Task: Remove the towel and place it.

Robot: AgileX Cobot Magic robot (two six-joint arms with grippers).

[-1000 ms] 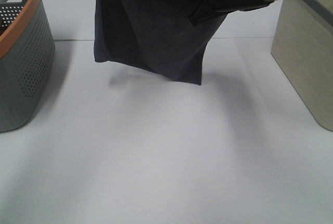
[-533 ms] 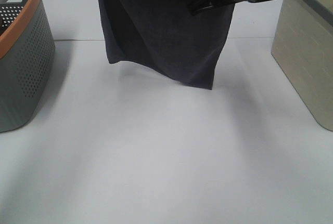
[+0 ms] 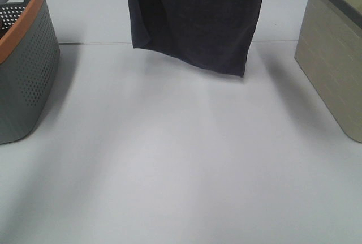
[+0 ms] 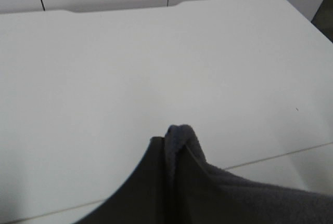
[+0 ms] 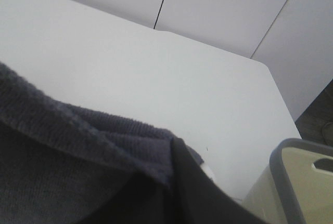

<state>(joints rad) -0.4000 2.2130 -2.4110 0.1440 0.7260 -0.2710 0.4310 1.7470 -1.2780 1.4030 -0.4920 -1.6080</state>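
The dark charcoal towel [image 3: 198,23] hangs spread in the air over the far middle of the white table [image 3: 181,170]. Its lower edge is clear of the surface and its top runs out of the exterior high view. Neither gripper shows in that view. In the left wrist view a bunched corner of the towel [image 4: 179,141] sticks out of my left gripper [image 4: 169,154], which is shut on it. In the right wrist view the towel's stitched hem [image 5: 62,122] runs into my right gripper [image 5: 174,156], which is shut on it. The fingers are mostly hidden by cloth.
A grey perforated basket with an orange rim [image 3: 22,57] stands at the left edge of the table. A beige basket with a grey rim [image 3: 334,57] stands at the right edge and also shows in the right wrist view [image 5: 307,182].
The hanging towel has moved right and risen. The dark arm that crossed the top right has almost left the exterior high view.
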